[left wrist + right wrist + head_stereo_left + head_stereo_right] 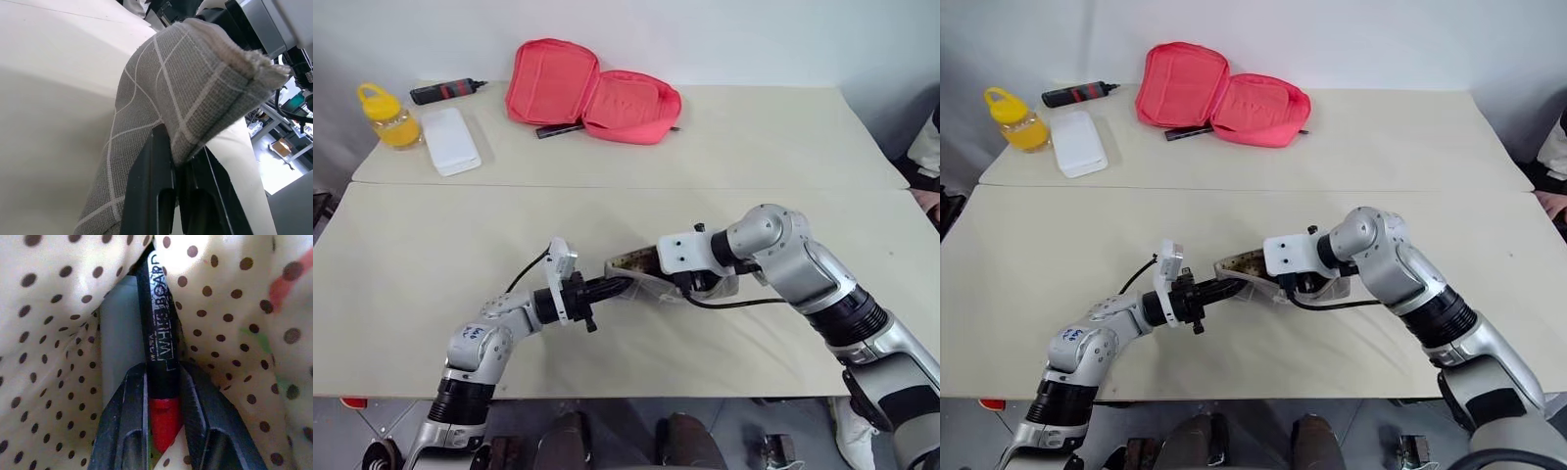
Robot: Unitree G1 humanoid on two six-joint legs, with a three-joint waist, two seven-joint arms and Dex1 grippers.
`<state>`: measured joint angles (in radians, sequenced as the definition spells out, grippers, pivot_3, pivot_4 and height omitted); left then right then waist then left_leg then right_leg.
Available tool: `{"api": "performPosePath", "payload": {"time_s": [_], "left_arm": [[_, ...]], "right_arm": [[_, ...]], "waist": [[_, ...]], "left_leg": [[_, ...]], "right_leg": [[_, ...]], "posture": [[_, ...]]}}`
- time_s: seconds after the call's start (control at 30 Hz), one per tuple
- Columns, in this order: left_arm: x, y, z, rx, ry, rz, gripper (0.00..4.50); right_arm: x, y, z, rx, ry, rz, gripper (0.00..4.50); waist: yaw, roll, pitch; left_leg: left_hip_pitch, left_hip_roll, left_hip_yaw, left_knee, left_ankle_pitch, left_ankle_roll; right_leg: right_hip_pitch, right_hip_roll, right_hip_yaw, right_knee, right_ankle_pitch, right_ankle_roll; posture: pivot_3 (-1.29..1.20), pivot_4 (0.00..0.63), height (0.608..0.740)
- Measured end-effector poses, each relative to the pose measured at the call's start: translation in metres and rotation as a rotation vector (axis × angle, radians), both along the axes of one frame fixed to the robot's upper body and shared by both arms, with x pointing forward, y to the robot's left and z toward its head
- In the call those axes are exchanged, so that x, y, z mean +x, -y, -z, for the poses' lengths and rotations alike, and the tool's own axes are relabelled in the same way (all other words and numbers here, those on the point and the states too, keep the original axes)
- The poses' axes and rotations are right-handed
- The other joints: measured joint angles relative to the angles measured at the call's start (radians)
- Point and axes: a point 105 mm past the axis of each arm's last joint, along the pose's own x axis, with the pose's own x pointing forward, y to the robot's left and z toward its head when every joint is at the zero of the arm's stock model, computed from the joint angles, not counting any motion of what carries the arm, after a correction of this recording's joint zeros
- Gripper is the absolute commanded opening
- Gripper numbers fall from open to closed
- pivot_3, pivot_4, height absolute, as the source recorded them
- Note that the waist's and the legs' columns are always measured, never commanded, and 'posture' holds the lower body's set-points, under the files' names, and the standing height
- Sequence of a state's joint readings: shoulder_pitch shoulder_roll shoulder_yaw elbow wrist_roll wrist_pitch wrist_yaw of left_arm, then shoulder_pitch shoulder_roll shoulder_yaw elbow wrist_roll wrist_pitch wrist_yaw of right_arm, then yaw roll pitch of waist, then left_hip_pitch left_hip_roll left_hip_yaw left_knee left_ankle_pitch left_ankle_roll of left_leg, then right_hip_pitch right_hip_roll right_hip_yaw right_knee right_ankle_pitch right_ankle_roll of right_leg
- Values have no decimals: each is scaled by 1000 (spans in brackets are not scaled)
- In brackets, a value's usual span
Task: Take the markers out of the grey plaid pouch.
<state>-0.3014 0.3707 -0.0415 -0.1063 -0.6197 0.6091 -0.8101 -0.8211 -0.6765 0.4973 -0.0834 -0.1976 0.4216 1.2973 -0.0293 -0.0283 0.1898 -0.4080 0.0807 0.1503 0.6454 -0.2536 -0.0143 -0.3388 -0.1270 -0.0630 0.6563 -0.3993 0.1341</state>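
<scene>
Jaws of the right gripper [164,396] clamp a dark, red-ended marker [157,333] inside the grey plaid pouch [171,93]. Left gripper [181,161] pinches the pouch's limp edge. Slim, stiff and probably slick, the marker is best gripped near its red end.

1. One grey plaid pouch [166,103] is held up just above the near table [411,284].
2. One marker [159,357], dark with a red end, is showing inside the pouch.
3. One coral-red zip case [592,90] is lying open on the far table [773,137].
4. One yellow jar [386,116] is standing there.
5. One white box [450,140] is lying there.
6. One black-and-red tube [445,90] is lying there.
7. One long dark pen [558,129] is lying by the case.
</scene>
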Motion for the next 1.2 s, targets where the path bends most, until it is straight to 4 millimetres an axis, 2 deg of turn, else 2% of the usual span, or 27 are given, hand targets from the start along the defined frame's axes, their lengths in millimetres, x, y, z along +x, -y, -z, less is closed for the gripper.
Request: {"api": "performPosePath", "payload": {"time_s": [0.17, 0.37, 0.67, 1.0, 1.2], "left_arm": [[-1, 5, -5, 13, 53, 17, 0], [0, 11, -19, 36, 143, 40, 0], [1, 10, -24, 58, 182, 41, 0], [8, 12, -20, 28, 149, -33, 0], [2, 13, -15, 18, 112, -24, 0]], "right_arm": [[-12, 9, -11, 49, -73, 11, 569], [-16, 20, -27, 101, -91, 29, 569], [-17, 23, -29, 121, -99, 45, 569], [-10, 18, -7, 99, -40, 71, 569], [-8, 26, -3, 19, 19, 58, 569]], "waist": [[2, 0, 0], [2, 0, 0], [2, 0, 0], [-2, 0, 0], [2, 0, 0]], "left_leg": [[-5, 0, 0, 0, -1, 1], [-8, -1, -1, 1, -1, 1], [-11, -1, -1, 1, -1, 1], [-13, 0, -1, 3, -1, 1], [-12, -1, -2, 5, -1, 2]], "right_leg": [[-3, -1, -1, -2, 0, 0], [-5, -1, -2, -3, 0, 0], [-8, -1, -2, -3, 0, 0], [-10, 0, -2, -1, 0, 0], [-9, 0, -2, -1, 0, 1]], "posture": [[0, 150, 740], [0, 150, 740], [0, 150, 740], [0, 150, 740], [0, 150, 740]]}}
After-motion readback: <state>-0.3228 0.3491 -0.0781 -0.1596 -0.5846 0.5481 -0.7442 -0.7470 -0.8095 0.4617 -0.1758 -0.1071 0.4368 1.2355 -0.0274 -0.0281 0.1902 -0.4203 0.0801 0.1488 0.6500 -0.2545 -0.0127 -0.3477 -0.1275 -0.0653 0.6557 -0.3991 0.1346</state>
